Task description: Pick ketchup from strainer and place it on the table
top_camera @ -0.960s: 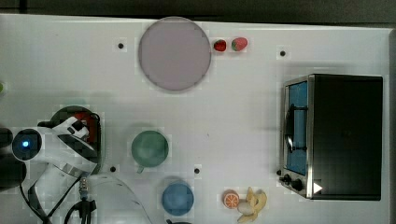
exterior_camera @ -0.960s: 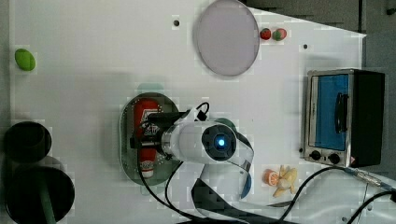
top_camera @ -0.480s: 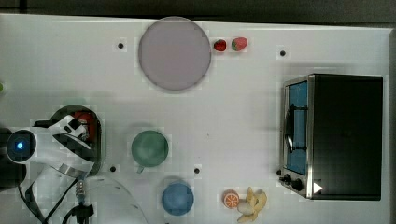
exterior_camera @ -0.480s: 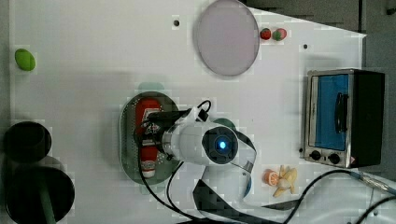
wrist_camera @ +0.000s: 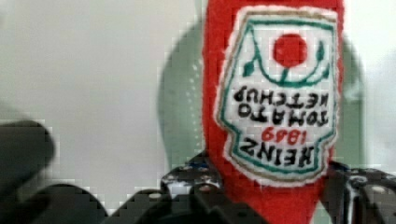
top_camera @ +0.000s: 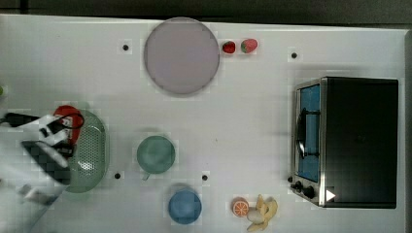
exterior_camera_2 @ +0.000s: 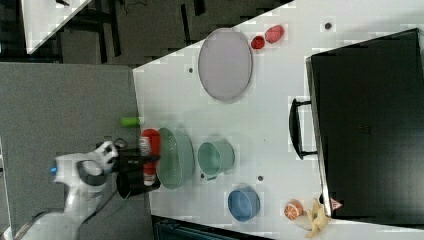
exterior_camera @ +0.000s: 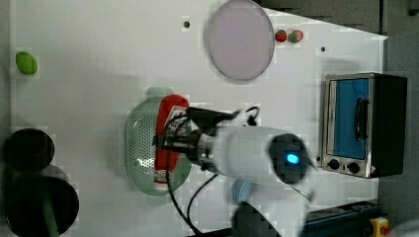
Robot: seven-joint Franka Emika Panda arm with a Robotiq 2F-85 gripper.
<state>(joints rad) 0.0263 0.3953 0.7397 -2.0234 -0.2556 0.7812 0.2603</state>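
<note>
**White worktop: bottle gripped over basket**

White flat worktop is seen carrying a pale green perforated plastic strainer. Over it, the red ketchup squeeze bottle with white label is clamped between the black fingers of the gripper.

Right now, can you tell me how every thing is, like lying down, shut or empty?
ketchup: held up over the strainer, gripper on its middle.
strainer: resting on the table.
gripper: shut on the ketchup.
toaster oven: door shut.
green cup: upright, looks empty.
blue cup: upright.
plate: flat, bare.
</note>
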